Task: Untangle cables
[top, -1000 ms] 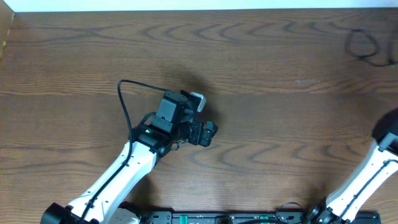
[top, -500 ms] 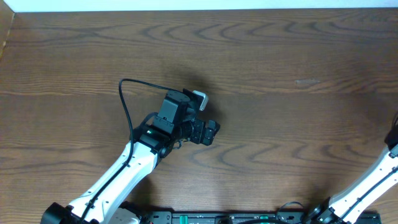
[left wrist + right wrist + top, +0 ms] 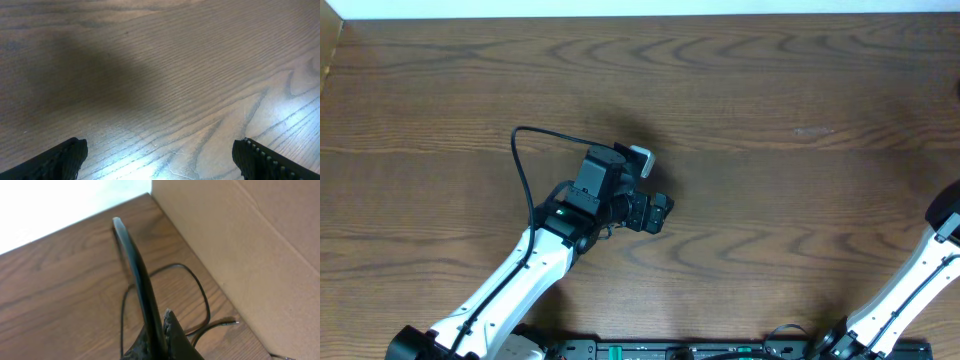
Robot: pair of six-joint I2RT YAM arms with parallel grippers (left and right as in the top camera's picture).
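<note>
In the right wrist view a black cable point(image 3: 135, 265) rises steeply from between the fingers of my right gripper point(image 3: 162, 330), which is shut on it. More of this thin black cord lies in a loose loop point(image 3: 200, 287) on the wood, ending in a small plug point(image 3: 232, 323) near a cardboard wall. The overhead view shows no loose cables, only my two arms, the right one point(image 3: 942, 222) at the far right edge. My left gripper point(image 3: 648, 185) hovers over bare wood mid-table, open wide with nothing between its fingers point(image 3: 65, 157).
A cardboard box wall point(image 3: 240, 240) stands close on the right of the held cable, at the table's far right corner. The table's back edge point(image 3: 75, 222) runs just beyond it. The left arm's own thick black wire point(image 3: 520, 160) arcs beside its wrist.
The black coil seen at the table's top right corner a second ago is gone from the overhead view. The right arm shifted slightly at the frame edge. The left arm stayed put.
</note>
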